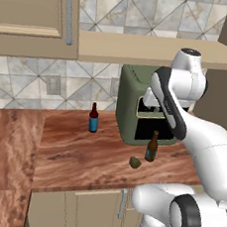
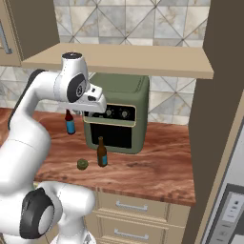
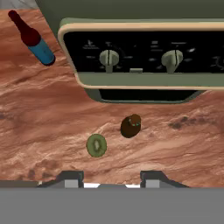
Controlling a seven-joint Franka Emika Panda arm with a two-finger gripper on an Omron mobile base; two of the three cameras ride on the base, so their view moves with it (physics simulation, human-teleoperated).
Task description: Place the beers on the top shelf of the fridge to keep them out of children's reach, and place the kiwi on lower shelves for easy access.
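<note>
The maroon beer (image 1: 93, 118) with its red cap stands on the wooden counter, left of the green oven. In front of the oven door stands the amber beer (image 1: 152, 147), upright, and the olive-brown kiwi (image 1: 135, 162) lies just beside it toward the counter's front. My gripper (image 3: 112, 179) hangs high above these two, pointing down, open and holding nothing. From above, the kiwi (image 3: 96, 145) and the amber bottle's top (image 3: 131, 126) lie just ahead of my fingertips. A strip of the silver fridge (image 2: 230, 200) shows at the far right, door shut, so its shelves are hidden.
The squat green oven (image 2: 116, 112) with knobs sits at the back of the counter (image 1: 75, 156). A beige shelf (image 2: 124, 59) runs above it. A tall brown panel (image 2: 217, 95) separates the counter from the fridge. Drawers (image 2: 128, 207) sit under the counter.
</note>
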